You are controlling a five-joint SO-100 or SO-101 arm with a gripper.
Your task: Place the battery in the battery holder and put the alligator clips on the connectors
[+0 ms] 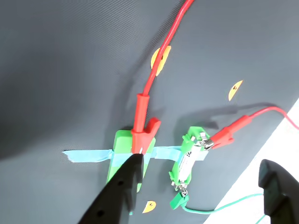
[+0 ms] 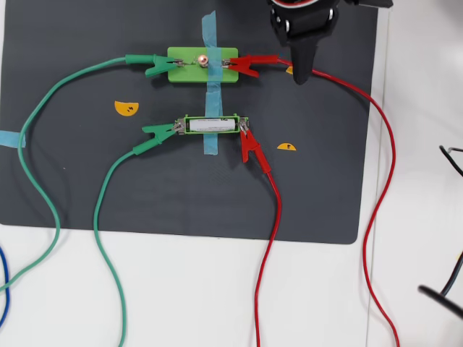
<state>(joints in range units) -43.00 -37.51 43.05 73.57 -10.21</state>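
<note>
Mat: dark, on the white worktop.
Gripper: jaws apart, empty, just right of light-green block.
Battery holder: below the block, clips on both ends.
Battery: lying inside the holder.

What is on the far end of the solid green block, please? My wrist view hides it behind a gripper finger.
Observer: In the overhead view, a green alligator clip sits on the tab at the left end of the solid green block.
Operator: Thank you. How does the battery lie in its holder?
Observer: The battery lies lengthwise inside the battery holder, reaching nearly from end to end.
Operator: And where do the green wires run?
Observer: Both green wires leave to the left, then curve down off the dark mat onto the white table.
</note>
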